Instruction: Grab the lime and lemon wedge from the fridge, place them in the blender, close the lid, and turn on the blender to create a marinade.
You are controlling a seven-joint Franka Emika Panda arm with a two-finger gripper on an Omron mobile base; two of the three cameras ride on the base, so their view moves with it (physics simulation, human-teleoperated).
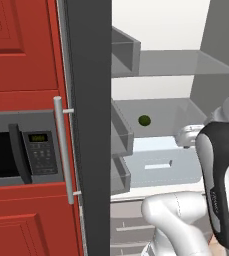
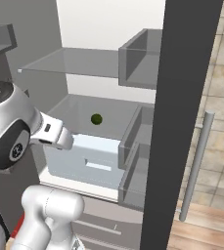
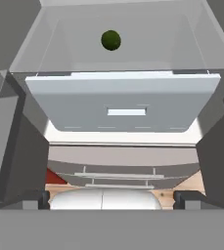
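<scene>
The fridge (image 1: 88,125) stands open, with its two black-edged doors swung wide. One lime (image 1: 144,120) sits by itself on a grey shelf (image 1: 176,117) inside, near the middle. It is small, round and dark green. From the right base view the same lime (image 2: 96,118) sits on the shelf just above the pale blue-white drawer (image 2: 91,161). From the hand view the lime (image 3: 111,40) is at the top, past the drawer (image 3: 123,105).

There is one drawer, and it has one small slot in its front. There are two grey shelves inside, one above the other. Each door has three grey bins (image 1: 122,135), I think, though the lowest one is hard to make out. One long silver handle (image 1: 63,150) runs down each door.

To the left of the fridge are red cabinets (image 1: 21,45) and one microwave (image 1: 21,150). The microwave has a small green display and a pad of buttons, but the writing is too blurry to read.

The gripper (image 3: 111,197) is in front of the fridge, level with the drawer and below the lime. Its two dark tips stand as far apart as they go. It holds nothing and is well apart from the lime.
</scene>
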